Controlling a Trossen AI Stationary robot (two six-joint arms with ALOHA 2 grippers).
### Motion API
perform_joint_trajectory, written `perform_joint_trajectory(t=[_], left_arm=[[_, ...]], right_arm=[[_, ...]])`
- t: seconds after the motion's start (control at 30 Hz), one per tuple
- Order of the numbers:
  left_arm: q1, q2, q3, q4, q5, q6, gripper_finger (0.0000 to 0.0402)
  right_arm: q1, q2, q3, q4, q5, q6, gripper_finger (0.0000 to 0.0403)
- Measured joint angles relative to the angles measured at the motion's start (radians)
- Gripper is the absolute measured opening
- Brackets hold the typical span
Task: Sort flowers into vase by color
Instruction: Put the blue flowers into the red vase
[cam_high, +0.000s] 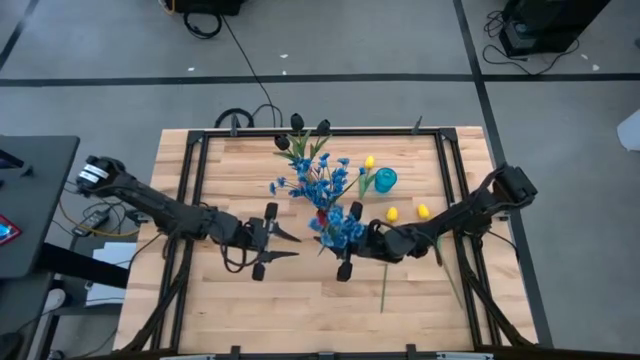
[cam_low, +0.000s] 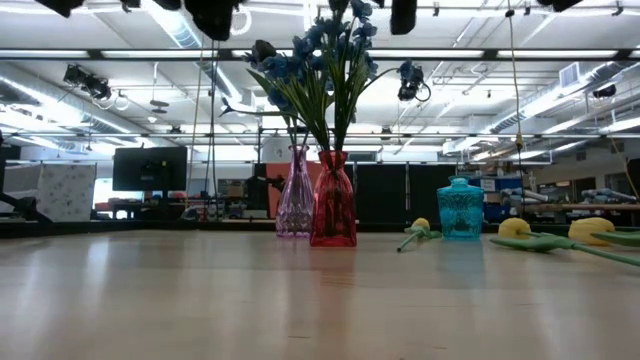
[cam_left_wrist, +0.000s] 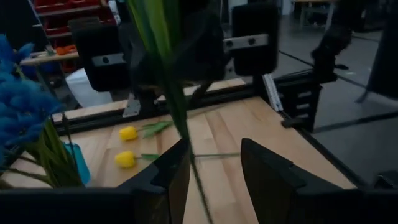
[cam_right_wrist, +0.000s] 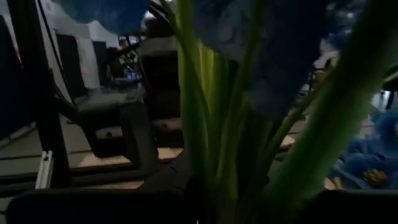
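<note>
The bunch of small blue blossoms on thin green stems (cam_high: 343, 228) sits in the right tool (cam_high: 345, 250), whose two dark fingers are closed around the stems; in the right wrist view the green stems (cam_right_wrist: 230, 124) fill the frame, rising from between the fingers. This held bunch hangs just beside the red glass vase (cam_low: 333, 200), on its side nearer the front edge of the wooden surface (cam_high: 300, 300). The red vase already carries a larger spray of blue blossoms (cam_high: 315, 180). Just beside the red vase, toward the back edge, stands a pale purple glass vase (cam_low: 295, 195) holding dark, near-black tulips (cam_high: 300, 125). To the right of the red vase stands a short teal glass vase (cam_high: 385, 180), with one yellow tulip (cam_high: 369, 161) next to it. Two more yellow tulips (cam_high: 407, 212) lie flat on the surface, further right of the red vase and near the right arm.

The left tool (cam_high: 262, 240) hovers to the left of the red vase, well apart from it, its fingers partly open with nothing between them. In the left wrist view a long green leaf (cam_left_wrist: 163, 62) of the held bunch crosses in front of the open fingers (cam_left_wrist: 174, 171) without being gripped. The green stem (cam_high: 384, 285) of a yellow tulip lies on the surface in front of the right tool.
</note>
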Motion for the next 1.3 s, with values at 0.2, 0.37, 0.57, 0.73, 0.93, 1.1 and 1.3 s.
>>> perform_joint_trajectory(t=[0.2, 0.37, 0.57, 0.73, 0.93, 1.1, 1.3], left_arm=[[-0.045, -0.008, -0.046, -0.056, -0.048, -0.083, 0.0147], [-0.041, 0.071, -0.194, 0.107, -0.159, -0.217, 0.0147], [-0.006, 0.27, -0.303, 0.458, -0.339, -0.227, 0.016], [0.039, 0.46, -0.275, 0.649, -0.339, -0.177, 0.0197], [0.112, 0.608, -0.208, 0.682, -0.324, -0.161, 0.025], [0.205, 0.657, -0.177, 0.687, -0.198, -0.182, 0.0292], [0.337, 0.669, -0.166, 0.688, -0.034, -0.179, 0.0324]], right_arm=[[0.049, -0.055, 0.0, -0.082, 0.125, -0.031, 0.0102], [0.077, -0.076, 0.0, -0.099, 0.233, -0.074, 0.0102], [0.064, -0.076, 0.0, -0.1, 0.204, -0.055, 0.0102], [0.053, -0.076, 0.0, -0.103, 0.185, -0.049, 0.0102], [0.053, -0.076, 0.0, -0.116, 0.186, -0.052, 0.0102], [0.053, -0.076, 0.0, -0.147, 0.186, -0.048, 0.0102], [0.053, -0.076, 0.0, -0.162, 0.193, -0.045, 0.0102]])
